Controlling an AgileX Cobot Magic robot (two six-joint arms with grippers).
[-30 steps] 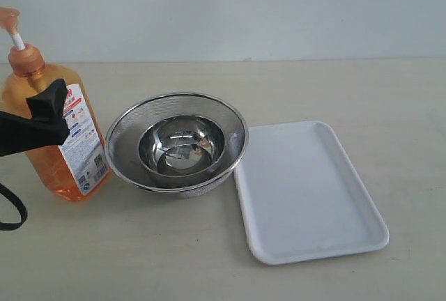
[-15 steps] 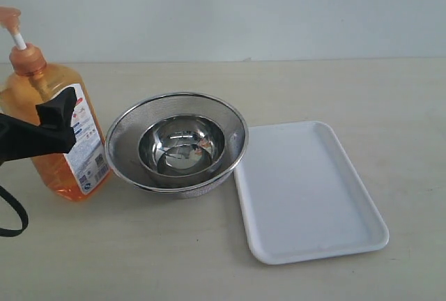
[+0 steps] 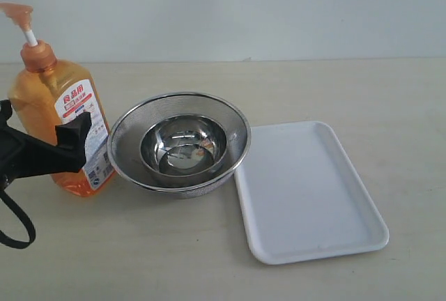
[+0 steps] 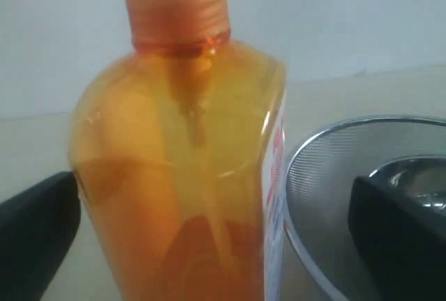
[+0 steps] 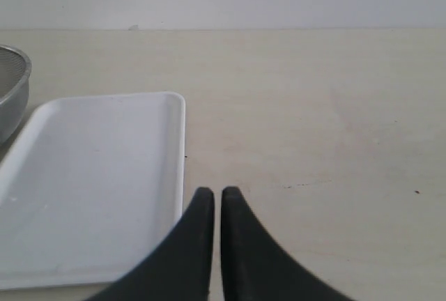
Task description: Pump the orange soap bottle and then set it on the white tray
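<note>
- I see the bottle (image 3: 42, 102) at the left of the bench (image 3: 348, 85), just beside the mesh bowl (image 3: 132, 141) and well apart from the tray (image 3: 310, 196).
- Its long axis is near upright, top leaning slightly left. The spout (image 3: 15, 10) points left and the label (image 3: 73, 99) faces the exterior camera.
- My left gripper (image 4: 212, 189) straddles the lower body, spread wide. There is a visible gap on the bowl side, so it is not clenched.
- One finger (image 3: 73, 137) covers part of the label; the left wrist view cuts off the spout and base.
- My right gripper (image 5: 211, 191) is pinched closed, holding nothing, out of the exterior camera's view.
</note>
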